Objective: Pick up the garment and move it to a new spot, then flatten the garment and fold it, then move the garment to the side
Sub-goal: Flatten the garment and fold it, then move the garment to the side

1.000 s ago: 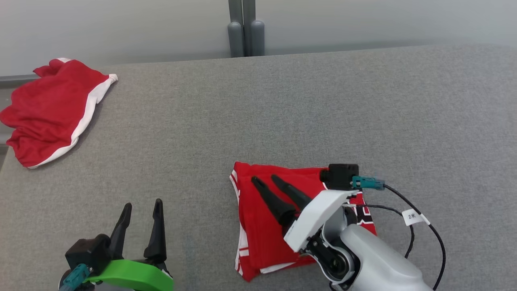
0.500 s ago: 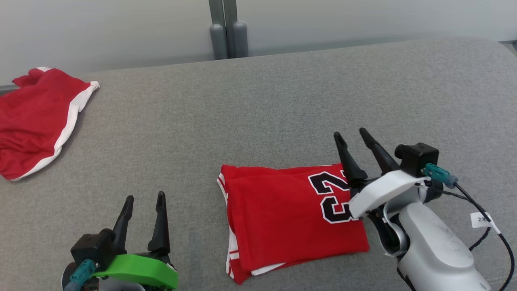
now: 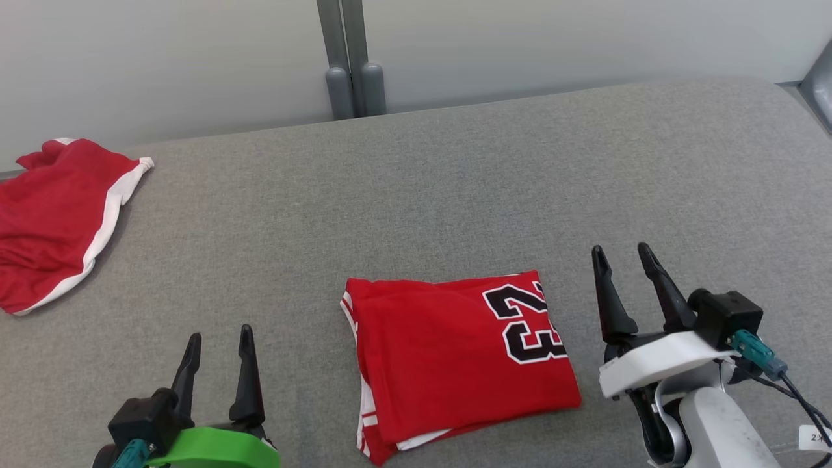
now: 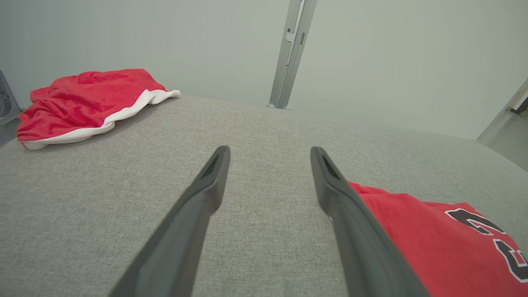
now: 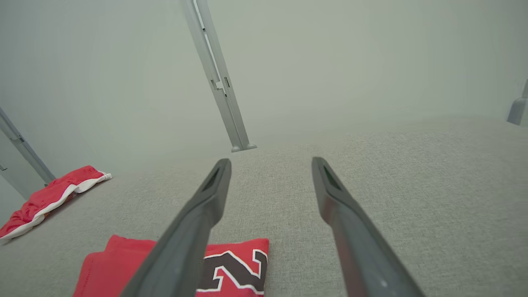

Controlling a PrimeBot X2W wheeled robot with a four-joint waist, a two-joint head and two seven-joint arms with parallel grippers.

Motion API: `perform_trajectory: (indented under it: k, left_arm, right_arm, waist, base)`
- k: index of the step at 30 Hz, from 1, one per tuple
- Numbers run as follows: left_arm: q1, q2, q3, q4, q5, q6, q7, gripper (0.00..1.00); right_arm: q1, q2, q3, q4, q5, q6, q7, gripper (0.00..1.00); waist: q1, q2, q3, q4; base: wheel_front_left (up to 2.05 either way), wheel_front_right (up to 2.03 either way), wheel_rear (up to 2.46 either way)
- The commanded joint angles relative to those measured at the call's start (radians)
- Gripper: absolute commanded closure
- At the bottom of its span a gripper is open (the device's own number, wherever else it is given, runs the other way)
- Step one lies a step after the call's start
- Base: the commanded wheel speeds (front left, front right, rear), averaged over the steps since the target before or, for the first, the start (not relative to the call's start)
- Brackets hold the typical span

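Note:
The garment [image 3: 448, 361] is a red jersey with a black "23", folded into a neat rectangle on the grey table [image 3: 422, 182], near the front middle. It also appears at the lower right of the left wrist view [image 4: 433, 243] and at the bottom left of the right wrist view [image 5: 173, 268]. My right gripper [image 3: 623, 255] stands open just right of the garment, clear of it, holding nothing. At the lower left my left gripper [image 3: 218, 338] is open and empty, clear of the garment's left edge.
A crumpled red garment with white trim [image 3: 58, 221] lies at the table's far left edge, seen too in the left wrist view [image 4: 86, 105]. A grey post [image 3: 348, 62] rises behind the table's back edge.
My right gripper has lifted off the folded garment and drawn back to its right, leaving it lying flat. The head camera has shifted, so the whole scene sits differently. The left gripper stayed put.

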Motion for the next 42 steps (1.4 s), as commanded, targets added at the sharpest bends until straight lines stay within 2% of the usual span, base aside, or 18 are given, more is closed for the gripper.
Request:
perform_trajectory:
  k: [1,14,23,26,32,42]
  left_arm:
    - [0.014,-0.005,0.016,-0.001,0.019,-0.007,-0.005,0.0]
    - [0.053,-0.054,0.091,0.016,0.079,-0.058,-0.004,0.0]
    - [0.055,-0.075,0.113,0.029,0.098,-0.084,-0.003,0.0]
    - [0.052,-0.08,0.117,0.033,0.106,-0.089,-0.003,0.0]
    - [0.034,-0.097,0.118,0.043,0.118,-0.104,-0.003,0.0]
    - [0.017,-0.122,0.129,0.064,0.137,-0.122,-0.003,0.0]
  right_arm:
    - [0.023,0.002,-0.011,-0.01,-0.008,0.0,-0.002,0.0]
    - [0.054,0.01,-0.014,-0.002,-0.036,0.0,-0.003,0.0]
    - [0.036,-0.001,-0.018,0.05,-0.046,0.0,0.005,0.0]
    - [0.024,-0.01,-0.014,0.084,-0.051,0.0,0.048,0.0]
    - [-0.004,-0.047,0.022,0.166,-0.025,0.0,0.201,0.0]
    - [-0.056,-0.087,0.092,0.285,0.071,0.0,0.301,0.0]
  waist:
    - [0.0,-0.0001,-0.008,-0.005]
    - [0.0,-0.0001,-0.024,-0.01]
    - [0.0,-0.0001,-0.024,0.007]
    - [0.0,-0.0001,-0.019,0.019]
    - [0.0,-0.0001,0.008,0.066]
    - [0.0,-0.0001,0.054,0.158]
  base:
    - [0.0,0.0,0.0]
    - [0.0,0.0,0.0]
    - [0.0,0.0,0.0]
    - [0.0,0.0,0.0]
    - [0.0,0.0,0.0]
    - [0.0,0.0,0.0]
